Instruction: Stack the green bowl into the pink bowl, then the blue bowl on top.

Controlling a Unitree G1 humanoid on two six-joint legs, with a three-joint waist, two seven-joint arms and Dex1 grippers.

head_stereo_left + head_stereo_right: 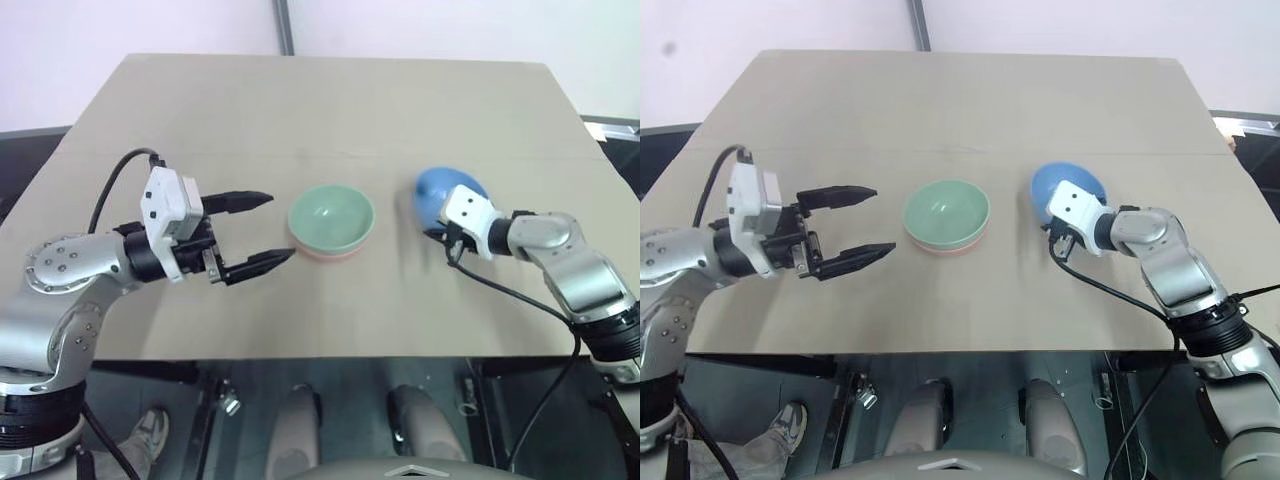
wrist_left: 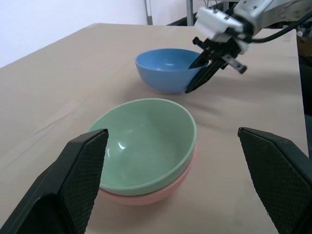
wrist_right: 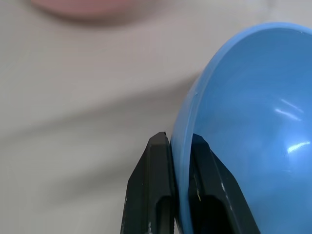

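Note:
The green bowl [image 1: 331, 217] sits nested inside the pink bowl [image 2: 146, 197] at the middle of the table, and just a thin pink edge shows beneath it. To their right stands the blue bowl [image 1: 432, 190], tipped a little. My right gripper [image 3: 178, 139] is shut on the blue bowl's near rim, one finger inside the bowl and one outside. My left gripper [image 1: 281, 226] hangs open to the left of the nested pair, pointing at them, with nothing between its fingers.
The tan table [image 1: 300, 110] reaches well beyond the bowls at the back and on both sides. Its front edge runs just below my arms. A black cable [image 1: 500, 290] trails from my right wrist over the table.

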